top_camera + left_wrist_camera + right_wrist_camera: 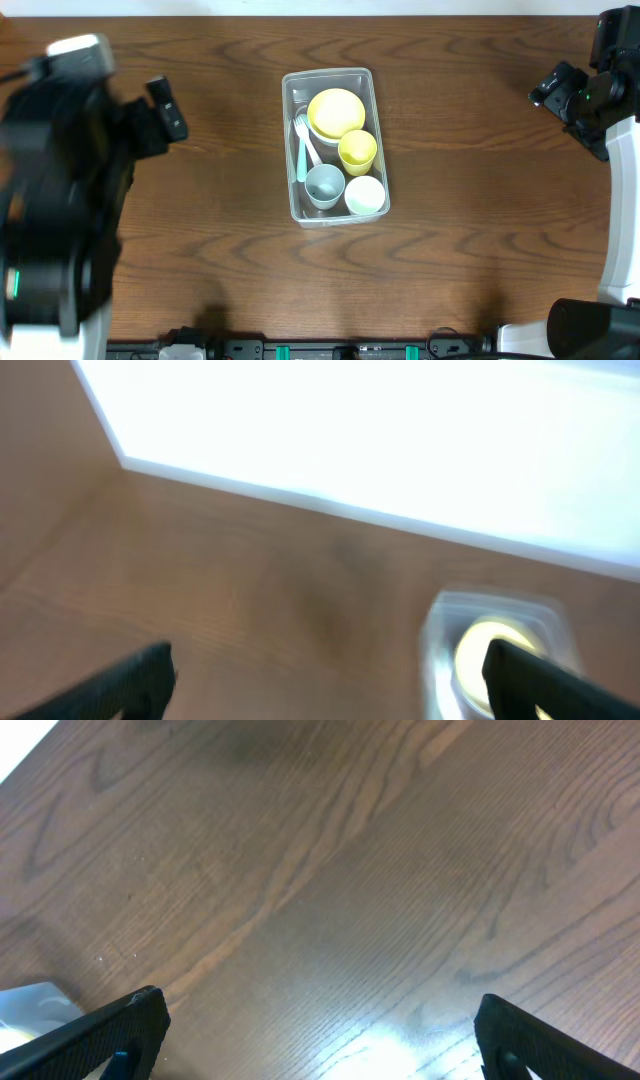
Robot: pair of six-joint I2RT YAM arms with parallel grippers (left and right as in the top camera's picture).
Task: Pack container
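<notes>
1. Container (327, 73) sits mid-table (200, 250), holding a yellow bowl (336, 112), yellow cup (357, 150), grey cup (324, 185), white cup (365, 195) and fork (303, 160).
2. I see the left gripper (325, 660) spread wide, gripping nothing, well left of it.
3. My right gripper (320, 1010) also gapes empty, far right.

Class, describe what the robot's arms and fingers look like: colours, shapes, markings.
The left arm is a bulky black body with a white cap and a small green light. The right arm has a black head, a long white link and a rounded black joint. Both pairs of fingers are plain black and wedge-shaped. No lettering is legible.
</notes>
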